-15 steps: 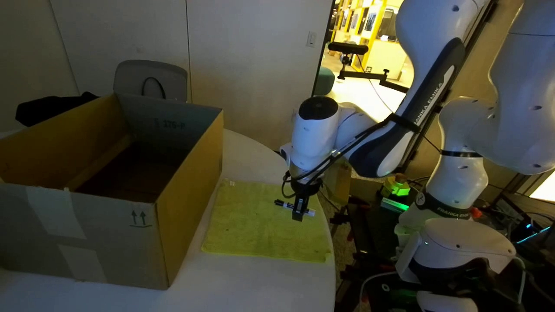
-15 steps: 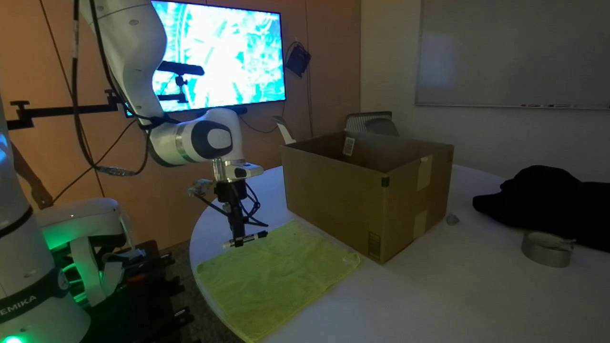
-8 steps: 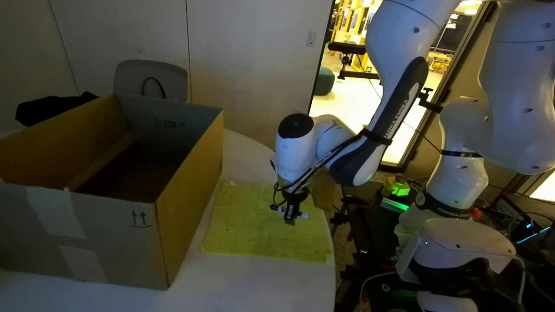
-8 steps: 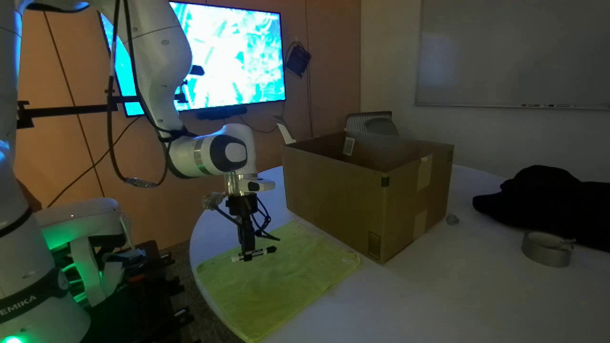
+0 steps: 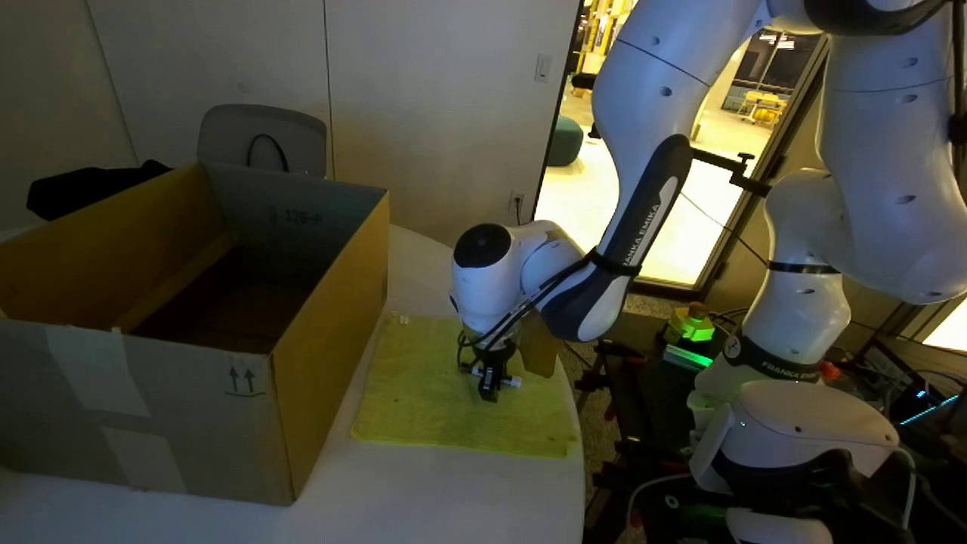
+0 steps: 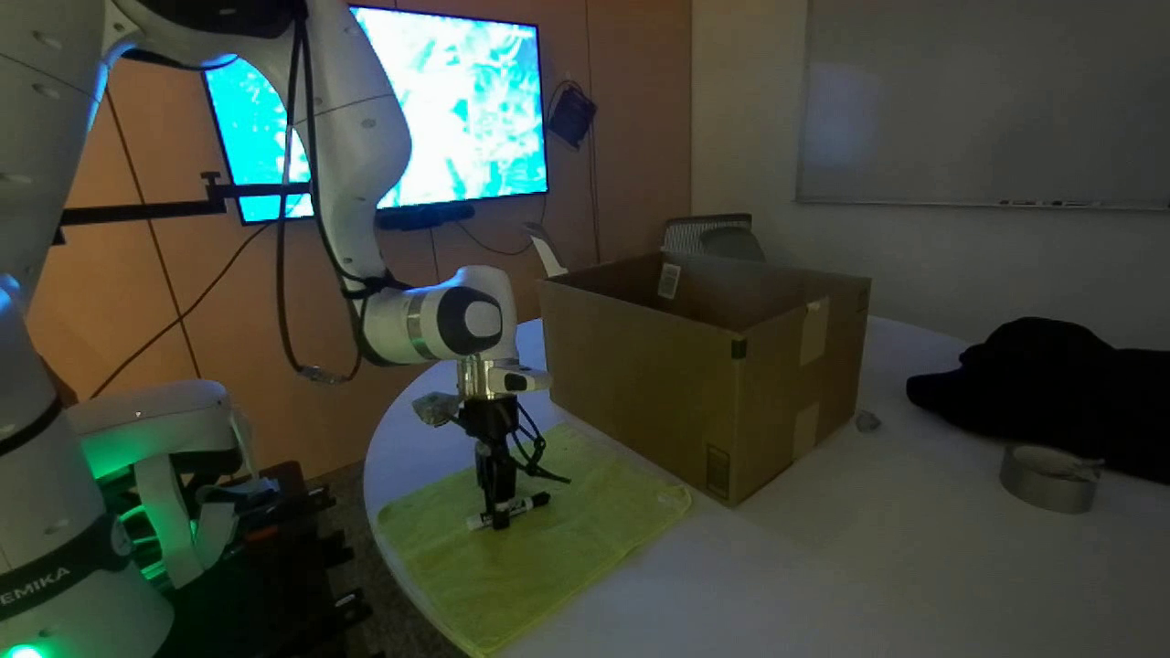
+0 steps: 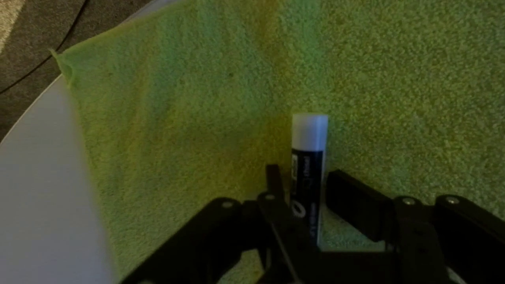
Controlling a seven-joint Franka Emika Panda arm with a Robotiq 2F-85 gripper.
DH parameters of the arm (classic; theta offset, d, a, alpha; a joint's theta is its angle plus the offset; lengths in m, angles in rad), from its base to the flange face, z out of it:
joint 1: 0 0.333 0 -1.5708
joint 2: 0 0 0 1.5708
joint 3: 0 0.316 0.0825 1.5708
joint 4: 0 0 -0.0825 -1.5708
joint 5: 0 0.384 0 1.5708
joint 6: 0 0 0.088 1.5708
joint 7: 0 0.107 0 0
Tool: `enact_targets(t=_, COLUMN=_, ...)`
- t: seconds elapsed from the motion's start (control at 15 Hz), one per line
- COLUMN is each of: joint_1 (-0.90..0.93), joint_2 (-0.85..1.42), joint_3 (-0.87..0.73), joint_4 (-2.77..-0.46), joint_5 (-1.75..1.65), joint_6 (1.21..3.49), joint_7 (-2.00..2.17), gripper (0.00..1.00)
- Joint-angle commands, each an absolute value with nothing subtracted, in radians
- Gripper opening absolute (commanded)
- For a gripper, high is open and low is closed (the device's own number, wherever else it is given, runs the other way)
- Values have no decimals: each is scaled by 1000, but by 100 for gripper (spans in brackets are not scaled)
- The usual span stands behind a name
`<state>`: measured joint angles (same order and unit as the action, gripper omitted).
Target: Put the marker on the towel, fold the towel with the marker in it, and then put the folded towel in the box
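The marker [image 7: 309, 157] sits in the gripper [image 7: 303, 183], whose two fingers are opening on either side of the barrel. It is roughly level and low over the towel [image 5: 453, 427], inside the cloth's outline, with its white end turned away from the box [image 6: 640, 366] and its black end toward it; whether it touches the cloth I cannot tell. The towel lies flat and unfolded, yellow-green with faint ripples, and in the wrist view one corner reaches past the edge of the white table [image 6: 823, 567]. Just beside the towel stands the box, upright and open at the top, two printed arrows [image 5: 244, 381] on its pale front near a corner. The white arm [image 5: 642, 227] is bent over the cloth, with the gripper pointing down. Farther out, in an exterior view, a grey roll [image 6: 1049, 480] and a black heap of cloth [image 6: 1051, 393] rest on the table. A lit screen [image 6: 471, 110] and a whiteboard [image 6: 987, 100] hang behind.
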<state>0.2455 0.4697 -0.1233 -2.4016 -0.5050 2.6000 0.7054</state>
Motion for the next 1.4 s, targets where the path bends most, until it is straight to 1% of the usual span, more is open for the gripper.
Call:
enact_targets(t=0.0, joint_1=278, joint_2=461, joint_3=-158, joint_4=-2394, joint_5=-528, joint_6=2607, joint_7=677, gripper=69)
enact_targets(t=0.07, joint_1=287, joint_2=440, joint_3=-166, joint_4=-2407, joint_5=-537, joint_6=2609, joint_7=680, gripper=78)
enact_targets(t=0.27, joint_1=308, joint_2=372, joint_3=-177, joint_4=-2445, joint_5=-567, joint_6=2611, joint_7=694, gripper=99)
enact_targets(t=0.47, joint_1=296, joint_2=309, joint_3=-141, joint_4=-2481, joint_5=-561, joint_6=2636, joint_7=660, gripper=100)
enact_targets(t=0.67, joint_1=283, joint_2=313, joint_3=-86, joint_4=-2479, joint_5=-533, joint_6=2680, joint_7=589, gripper=100)
enact_targets(t=1.0, joint_1=240, joint_2=412, joint_3=27, joint_4=-2462, joint_5=-368, joint_6=2807, joint_7=359, gripper=100)
enact_targets(t=1.33, joint_1=183, joint_2=501, joint_3=113, joint_4=-2426, joint_5=-191, joint_6=2787, joint_7=142, gripper=100)
